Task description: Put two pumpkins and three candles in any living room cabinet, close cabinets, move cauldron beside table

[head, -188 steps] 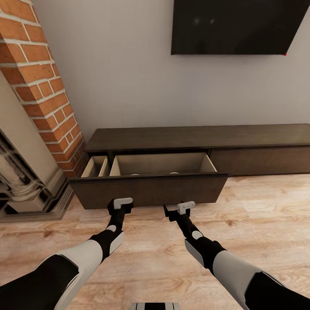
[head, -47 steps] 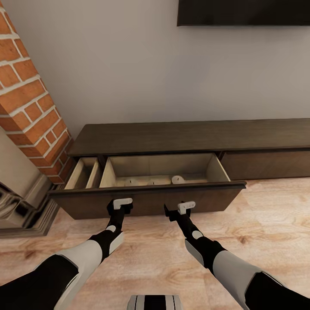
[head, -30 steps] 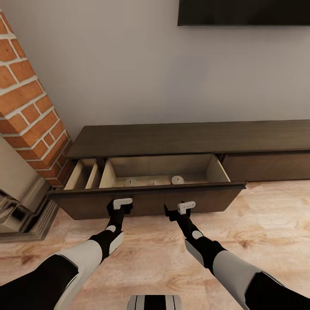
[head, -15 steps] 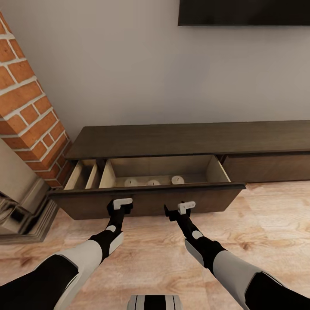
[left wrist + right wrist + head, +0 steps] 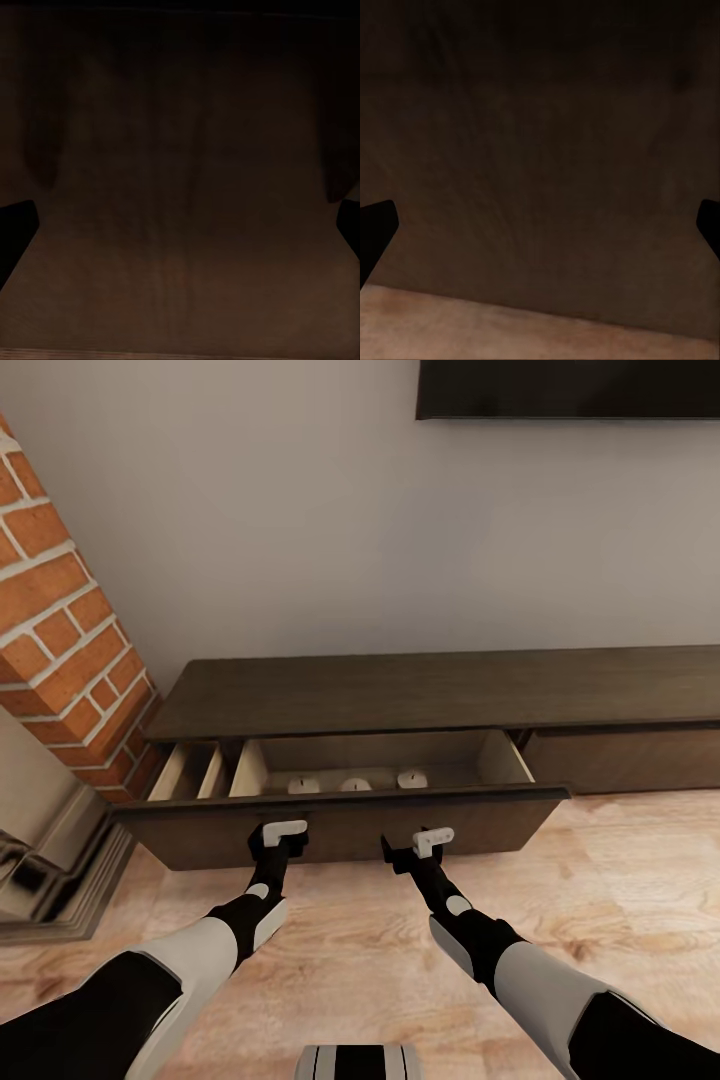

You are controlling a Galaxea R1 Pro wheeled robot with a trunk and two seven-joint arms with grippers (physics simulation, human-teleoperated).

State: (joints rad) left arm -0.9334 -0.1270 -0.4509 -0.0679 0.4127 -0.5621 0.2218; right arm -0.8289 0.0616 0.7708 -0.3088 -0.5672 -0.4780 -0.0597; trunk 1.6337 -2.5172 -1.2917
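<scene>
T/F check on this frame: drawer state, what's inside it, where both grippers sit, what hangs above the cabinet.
1. The cabinet has its wide drawer fully shut. False: it stands open.
2. Three candles lie in the drawer. True.
3. Both the left gripper and the right gripper are at the drawer front. True.
4. The right gripper holds a pumpkin. False: its fingers are spread, with nothing between them.
5. A dark screen hangs on the wall above. True.

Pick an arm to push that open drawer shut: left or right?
Either; slight edge to the left hand. Both hands face the drawer front, but the left sits nearer its middle, the right hand further toward one end. Using both looks steadier.
</scene>
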